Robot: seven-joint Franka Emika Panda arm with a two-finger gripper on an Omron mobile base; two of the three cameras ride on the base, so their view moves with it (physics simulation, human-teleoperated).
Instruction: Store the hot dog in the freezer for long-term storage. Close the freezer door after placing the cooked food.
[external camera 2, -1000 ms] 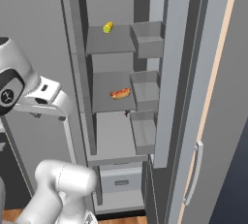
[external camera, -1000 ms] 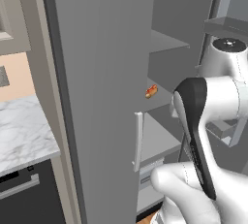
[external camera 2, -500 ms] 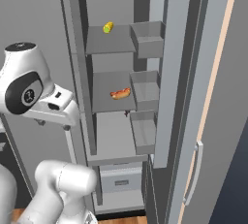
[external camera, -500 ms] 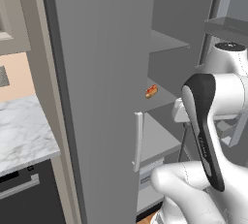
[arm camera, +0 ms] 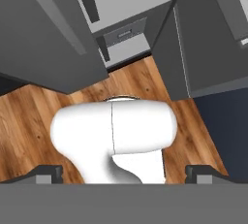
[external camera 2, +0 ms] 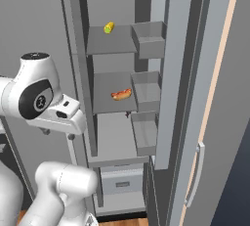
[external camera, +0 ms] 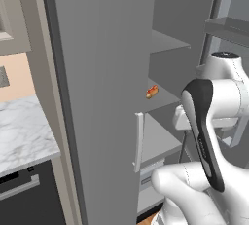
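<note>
A glossy white robot arm (external camera 2: 58,191) made of thick, rounded tube-like segments with smooth bulbous joints. A long black strip runs along one upper link, and a round dark grey cap with a small pale mark covers a joint. Behind the gripper (arm camera: 124,173), two small dark square fingertips (arm camera: 50,172) frame a fat white rounded link with a thin seam line.

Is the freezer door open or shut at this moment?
Open. The freezer door stands swung out, its inner bins facing the shelves, and the hot dog lies in view on the middle shelf of the freezer.

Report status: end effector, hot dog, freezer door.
End effector open, empty. Hot dog on middle freezer shelf. Freezer door open, not yet shut.
</note>
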